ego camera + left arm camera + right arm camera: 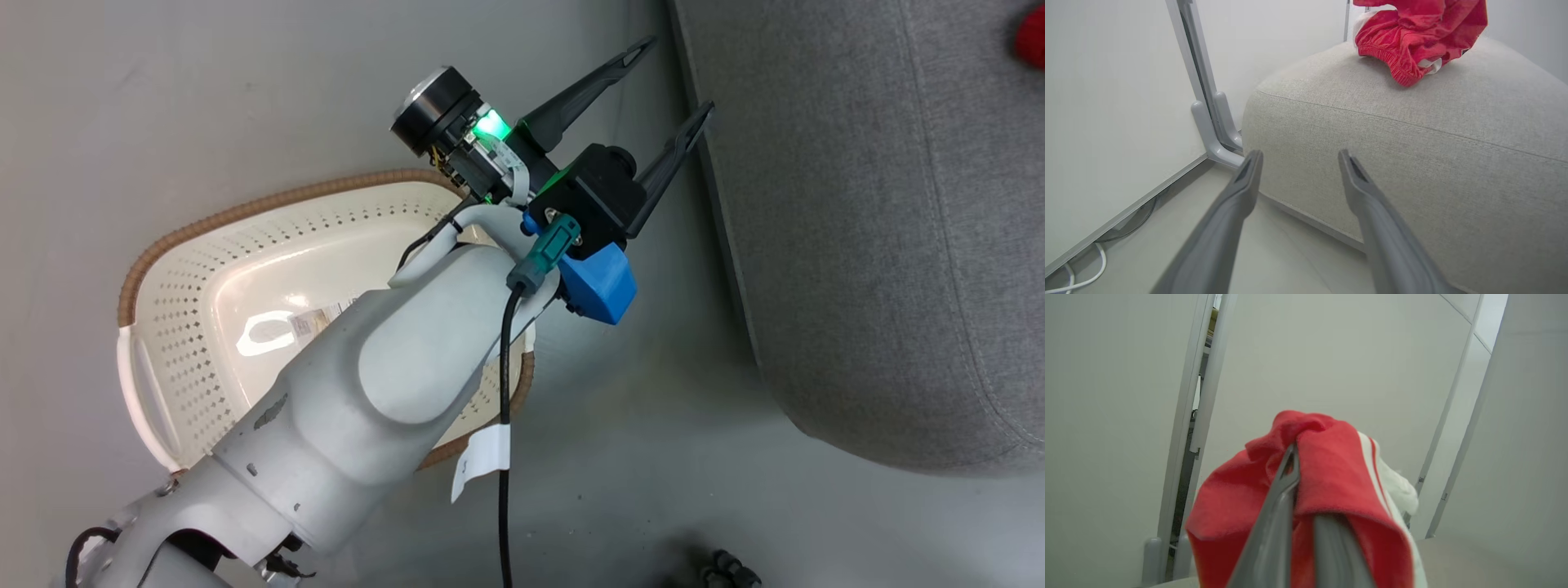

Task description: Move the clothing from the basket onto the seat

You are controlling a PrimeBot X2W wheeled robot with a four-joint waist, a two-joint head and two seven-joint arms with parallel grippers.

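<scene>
Right gripper [1295, 465] pinched shut on clothing [1331, 469], bunch low over seat [1412, 134] top near corner; likely release straight down. Left gripper [1299, 157] spread wide, empty, beside seat's side.

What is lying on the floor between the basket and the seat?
Nothing: in the head view the floor between the basket and the seat is bare; the open left gripper shows over it.
</scene>
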